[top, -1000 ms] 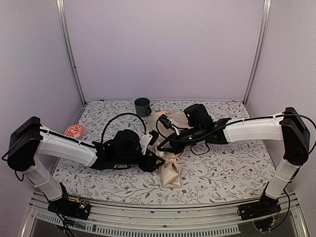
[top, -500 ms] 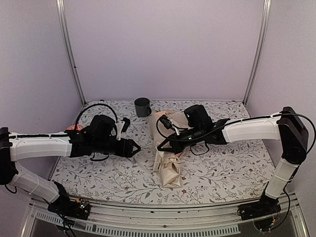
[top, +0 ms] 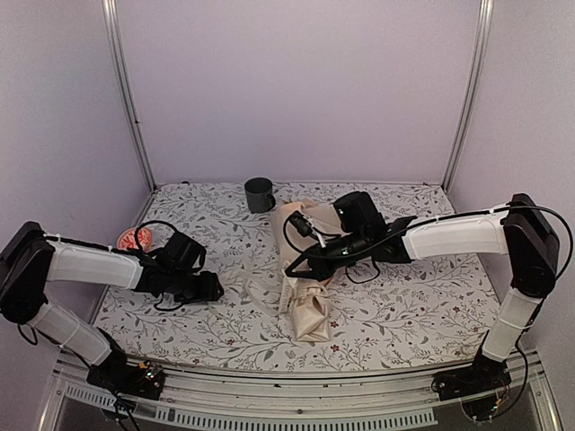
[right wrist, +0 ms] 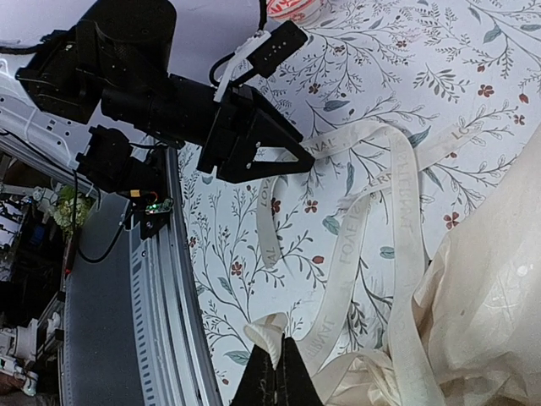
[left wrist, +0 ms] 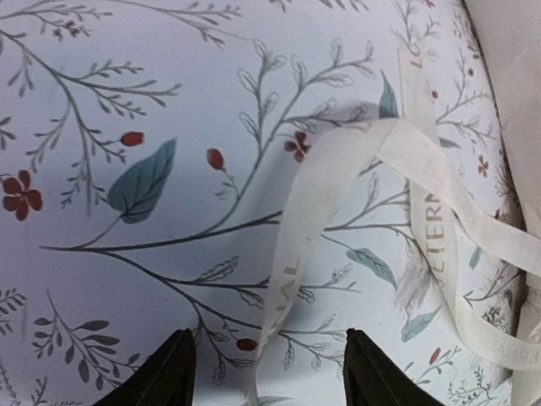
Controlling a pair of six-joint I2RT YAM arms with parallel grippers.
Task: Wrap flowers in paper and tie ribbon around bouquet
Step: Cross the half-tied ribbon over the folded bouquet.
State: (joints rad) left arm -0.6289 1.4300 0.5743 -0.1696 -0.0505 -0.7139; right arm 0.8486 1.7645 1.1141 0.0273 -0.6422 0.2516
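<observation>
A table covered with a floral-print cloth (top: pixel 404 305) is seen from above, with both arms reaching in over it from either side. The right arm (top: pixel 449 235) is stretched toward the middle of the table, and the left arm (top: pixel 90 265) is held low over the left part of the cloth.

The bouquet (top: pixel 310 310) is laid near the centre of the table, running from the far side toward the near edge. It is pinched narrow partway along, and the cream paper (right wrist: pixel 490 279) flares out again at the near end. The flowers cannot be made out within the wrapping.

The ribbon (left wrist: pixel 296 245) is gathered at the pinched neck. From there, loose cream strands printed with lettering are spread over the cloth to the left of the bouquet, crossing one another.

The right gripper (right wrist: pixel 275 368) is placed at the neck of the bouquet. Its fingers are pressed fully together, and a small fold of ribbon is pinched at their tips.

The left gripper (top: pixel 216 287) is held well to the left of the bouquet, pointing toward it. Its fingers (left wrist: pixel 173 376) are spread apart with nothing clamped. In the left wrist view one ribbon strand is seen lying on the cloth in the gap between them, and no contact with either finger can be seen.

A dark mug (top: pixel 259 194) is stood upright at the far edge of the table, just beyond the bouquet's far end. A small red-and-white dish (top: pixel 135 239) is set at the left edge, near the left arm.
</observation>
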